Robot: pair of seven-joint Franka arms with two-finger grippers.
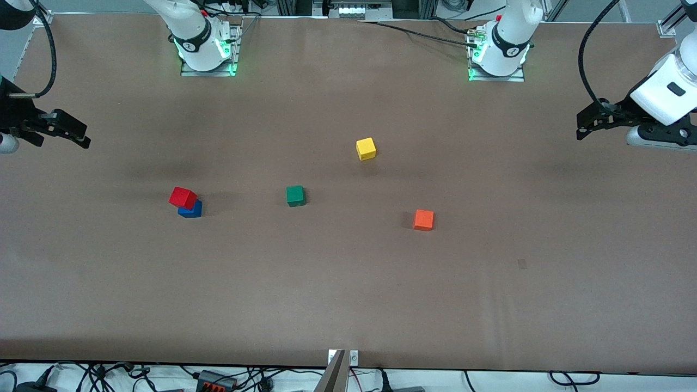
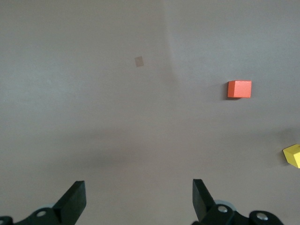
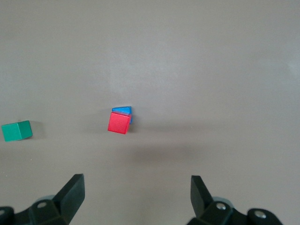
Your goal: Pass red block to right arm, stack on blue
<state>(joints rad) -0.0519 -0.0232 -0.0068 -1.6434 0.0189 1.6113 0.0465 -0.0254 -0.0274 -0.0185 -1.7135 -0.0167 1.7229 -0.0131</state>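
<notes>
Already I'm seeing the red block [image 1: 182, 197] sitting skewed on the blue block [image 1: 190, 209], overhanging toward eleven o'clock; the right gripper [image 1: 65, 130] and the left gripper [image 1: 591, 122] are hanging over opposite bench ends, jaws wide and empty.

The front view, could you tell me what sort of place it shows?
Most likely a robotics lab: two arm bases bolted along a brown table, small test cubes such as the red block on the blue, and loose cables along the edge.

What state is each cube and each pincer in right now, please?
red block: resting on the blue cube, skewed off square.
blue cube: on the table, under the red block.
green cube: alone on the table.
yellow cube: alone on the table.
orange cube: alone on the table.
left pincer: open, empty, over bare table.
right pincer: open, empty, waiting at its end.
</notes>
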